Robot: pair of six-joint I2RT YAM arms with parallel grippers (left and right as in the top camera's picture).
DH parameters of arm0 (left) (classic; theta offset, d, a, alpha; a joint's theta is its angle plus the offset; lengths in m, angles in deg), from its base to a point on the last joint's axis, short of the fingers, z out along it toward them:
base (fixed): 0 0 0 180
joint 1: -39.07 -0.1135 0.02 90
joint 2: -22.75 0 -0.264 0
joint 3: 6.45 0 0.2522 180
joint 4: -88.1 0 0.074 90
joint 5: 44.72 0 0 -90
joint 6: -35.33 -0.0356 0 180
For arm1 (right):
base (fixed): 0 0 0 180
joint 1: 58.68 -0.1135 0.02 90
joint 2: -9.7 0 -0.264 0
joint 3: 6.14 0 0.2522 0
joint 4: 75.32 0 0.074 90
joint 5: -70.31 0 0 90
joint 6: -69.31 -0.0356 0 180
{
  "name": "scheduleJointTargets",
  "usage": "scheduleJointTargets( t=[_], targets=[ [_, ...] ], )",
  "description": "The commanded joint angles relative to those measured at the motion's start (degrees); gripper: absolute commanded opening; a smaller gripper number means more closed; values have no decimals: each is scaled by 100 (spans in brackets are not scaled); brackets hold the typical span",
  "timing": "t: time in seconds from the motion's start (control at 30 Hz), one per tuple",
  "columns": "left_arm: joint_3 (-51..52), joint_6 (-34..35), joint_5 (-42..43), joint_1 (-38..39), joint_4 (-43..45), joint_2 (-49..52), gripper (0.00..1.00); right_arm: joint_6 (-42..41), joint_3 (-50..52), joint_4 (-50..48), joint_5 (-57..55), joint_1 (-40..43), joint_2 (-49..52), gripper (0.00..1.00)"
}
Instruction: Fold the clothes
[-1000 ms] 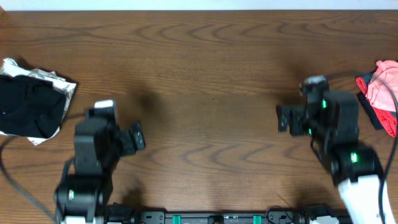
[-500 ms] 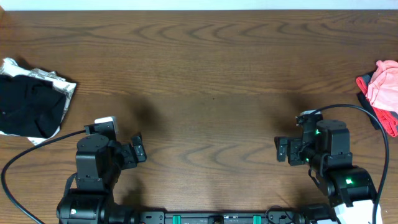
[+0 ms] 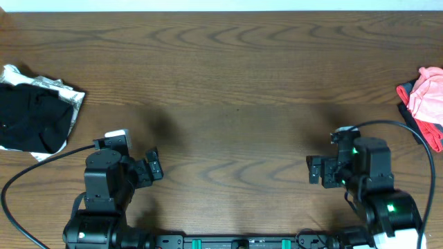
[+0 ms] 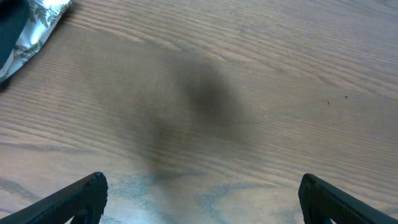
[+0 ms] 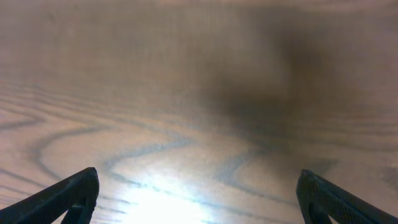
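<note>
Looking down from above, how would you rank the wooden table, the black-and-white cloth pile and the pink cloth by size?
1. wooden table
2. black-and-white cloth pile
3. pink cloth
Both cloths run off the picture's edge, so their full sizes are unsure.

From where I stand, both arms sit drawn in low at the near edge. The left arm (image 3: 104, 190) is at about 7 o'clock and the right arm (image 3: 377, 187) at about 5 o'clock, each folded over its own base. The left gripper (image 3: 152, 168) points in toward 3 o'clock, tipped slightly up toward 2. The right gripper (image 3: 315, 170) faces it, pointing toward 9 o'clock, and the two are well apart. Both have their jaws spread wide with nothing between them. In the left wrist view its dark fingers (image 4: 74, 200) show only as tips at 7 and 5 o'clock. The right one's fingers (image 5: 68, 196) show the same way. A small green light glows on the right arm.
</note>
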Motion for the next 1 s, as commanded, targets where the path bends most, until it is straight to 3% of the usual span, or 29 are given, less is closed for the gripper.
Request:
scheduleJointTargets(
  t=[0.0, 0.57, 0.63, 0.77, 0.97],
  targets=[
    [24, 11, -4, -15, -22, -11, 98, -55, 33, 4, 24, -28, -566, 99],
    [24, 11, -4, -15, -22, -11, 98, -9, 341, 201, -367, 83, -3910, 99],
    [24, 11, -4, -15, -22, -11, 98, -11, 479, 146, -365, 146, -3939, 99],
    [24, 9, -4, -15, -22, -11, 98, 70, 1010, -616, -417, 155, -3956, 99],
    [24, 11, -7, -15, -22, -11, 98, 527, 2280, -2986, -431, 155, -3956, 99]
  ],
)
